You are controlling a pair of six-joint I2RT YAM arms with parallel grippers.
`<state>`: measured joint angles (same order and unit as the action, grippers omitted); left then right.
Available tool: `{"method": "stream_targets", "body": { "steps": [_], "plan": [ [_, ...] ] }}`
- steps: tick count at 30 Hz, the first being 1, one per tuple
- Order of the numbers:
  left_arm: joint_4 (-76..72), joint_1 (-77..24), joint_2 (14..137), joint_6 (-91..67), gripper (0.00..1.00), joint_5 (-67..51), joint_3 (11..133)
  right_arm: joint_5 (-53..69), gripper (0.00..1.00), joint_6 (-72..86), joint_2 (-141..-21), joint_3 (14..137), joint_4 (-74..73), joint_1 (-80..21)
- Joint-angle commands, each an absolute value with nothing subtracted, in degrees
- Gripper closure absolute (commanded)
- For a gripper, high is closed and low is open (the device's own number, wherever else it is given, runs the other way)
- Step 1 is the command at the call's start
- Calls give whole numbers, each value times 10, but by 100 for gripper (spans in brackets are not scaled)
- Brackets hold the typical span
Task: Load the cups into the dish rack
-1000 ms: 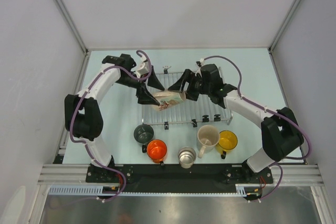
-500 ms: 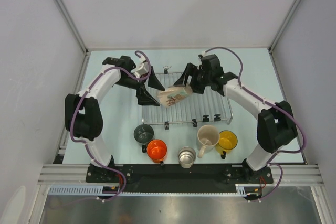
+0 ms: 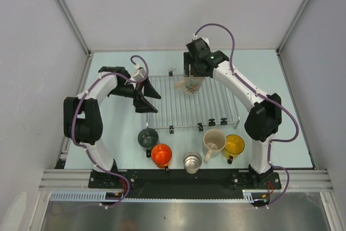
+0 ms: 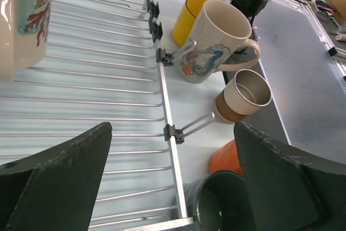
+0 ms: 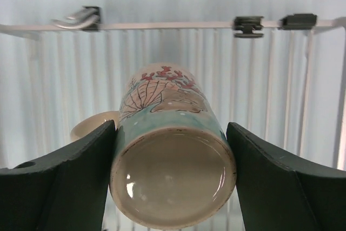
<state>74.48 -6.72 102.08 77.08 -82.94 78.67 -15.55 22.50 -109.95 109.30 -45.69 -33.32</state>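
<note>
My right gripper (image 3: 190, 79) is shut on a cream cup painted with coral and shells (image 3: 191, 86), and holds it over the back part of the dish rack (image 3: 216, 101). In the right wrist view the cup's base (image 5: 173, 179) faces the camera between the two fingers, mouth toward the rack's bars (image 5: 270, 79), handle to the left. My left gripper (image 3: 145, 100) stands open and empty at the rack's left edge. Five cups stand in front of the rack: dark grey-green (image 3: 147, 137), orange (image 3: 161, 154), steel (image 3: 192, 161), cream (image 3: 213, 142) and yellow (image 3: 234, 144).
The left wrist view looks along the rack's front rail (image 4: 165, 96) with its black clips. The cream cup (image 4: 216, 41), yellow cup (image 4: 189, 13) and steel cup (image 4: 246, 94) stand just beyond it. White walls enclose the table.
My left gripper has opened slightly wider and drawn back a little to the left, away from the painted cup. The right arm has carried the cup to the rack's back and turned it mouth down.
</note>
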Motion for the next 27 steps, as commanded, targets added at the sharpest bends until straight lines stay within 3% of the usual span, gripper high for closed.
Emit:
{"method": "stream_targets", "body": {
  "steps": [1,27],
  "plan": [
    [744,-60,973,792,0,-985,753,-277,100,195,-1133,1148,-516,-336],
    [744,-54,997,839,0,-983,686,-280,100,188,-1167,1161,-523,-256]
  ]
}}
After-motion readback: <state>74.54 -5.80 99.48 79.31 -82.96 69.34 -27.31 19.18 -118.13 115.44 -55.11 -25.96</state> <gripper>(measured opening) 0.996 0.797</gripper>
